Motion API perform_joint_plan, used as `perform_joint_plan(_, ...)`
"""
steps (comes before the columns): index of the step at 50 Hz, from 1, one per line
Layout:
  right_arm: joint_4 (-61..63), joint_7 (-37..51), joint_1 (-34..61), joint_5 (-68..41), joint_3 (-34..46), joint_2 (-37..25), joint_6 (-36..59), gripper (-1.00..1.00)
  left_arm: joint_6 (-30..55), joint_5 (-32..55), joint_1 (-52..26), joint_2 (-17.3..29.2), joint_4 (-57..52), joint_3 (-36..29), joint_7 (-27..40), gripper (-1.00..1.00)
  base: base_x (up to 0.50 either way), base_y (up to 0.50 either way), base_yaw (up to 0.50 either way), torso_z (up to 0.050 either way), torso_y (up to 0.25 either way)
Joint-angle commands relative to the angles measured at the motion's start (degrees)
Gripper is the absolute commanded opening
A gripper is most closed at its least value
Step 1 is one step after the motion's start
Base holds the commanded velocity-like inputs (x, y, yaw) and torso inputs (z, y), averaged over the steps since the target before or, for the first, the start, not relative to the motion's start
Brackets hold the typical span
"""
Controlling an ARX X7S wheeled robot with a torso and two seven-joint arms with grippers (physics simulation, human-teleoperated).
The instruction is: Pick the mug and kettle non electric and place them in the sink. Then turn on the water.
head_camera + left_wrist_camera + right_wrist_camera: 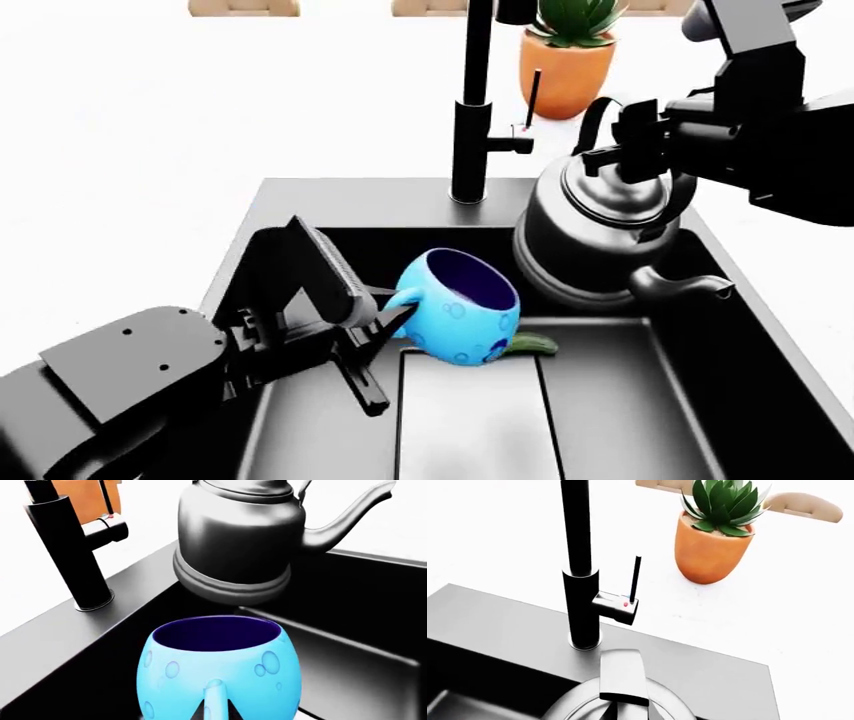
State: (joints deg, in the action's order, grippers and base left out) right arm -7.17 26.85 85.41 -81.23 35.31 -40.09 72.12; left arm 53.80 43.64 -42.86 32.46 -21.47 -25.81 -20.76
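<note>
Fingers of left gripper (390,308) pinching loop handle of bulbous bright-blue mug (461,308), right gripper (630,150) fingers clenching arched handle of squat dark grey metal kettle (587,235), both hanging over black rectangular sink (267,215).

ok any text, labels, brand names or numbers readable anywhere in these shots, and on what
None: no readable words, numbers or brand marks in any view.
The mug carries only bubble-like marks, not letters.
The faucet lever block shows a small red dot, a mark and not text.
The kettle, the plant pot and the sink rim are plain.
</note>
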Motion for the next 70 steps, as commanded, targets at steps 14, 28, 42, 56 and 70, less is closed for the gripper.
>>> perform_joint_plan(14, 0.6, 1.4, 0.7, -0.4, -0.9, -0.6, 0.1, -1.00, -1.3, -1.8, -2.6, -5.0, 4.7, -6.6, -3.8, -1.00, 0.00, 0.00, 0.00, 0.001, 0.001)
perform_joint_plan(28, 0.4, 2.1, 1.3, -1.0, -0.8, -0.9, 0.5, -1.00, -3.1, -2.8, -3.8, -9.9, 9.2, -10.6, -6.5, -1.00, 0.00, 0.00, 0.00, 0.000, 0.001)
perform_joint_plan(42, 0.6, 2.6, 1.5, -1.6, -0.9, -1.3, 0.6, -1.00, -4.0, -4.1, -3.8, -12.5, 11.7, -14.3, -7.9, -1.00, 0.00, 0.00, 0.00, 0.001, 0.001)
perform_joint_plan(56, 1.0, 3.2, 1.1, -2.3, -1.0, -1.9, 0.4, -1.00, -5.8, -5.8, -3.9, -16.2, 16.3, -16.6, -7.8, -1.00, 0.00, 0.00, 0.00, 0.000, 0.001)
perform_joint_plan(70, 1.0, 3.0, 0.6, -2.1, -0.8, -2.4, -0.2, -1.00, -9.8, -9.6, -4.0, -18.3, 23.1, -19.9, -9.1, -1.00, 0.00, 0.00, 0.00, 0.000, 0.000)
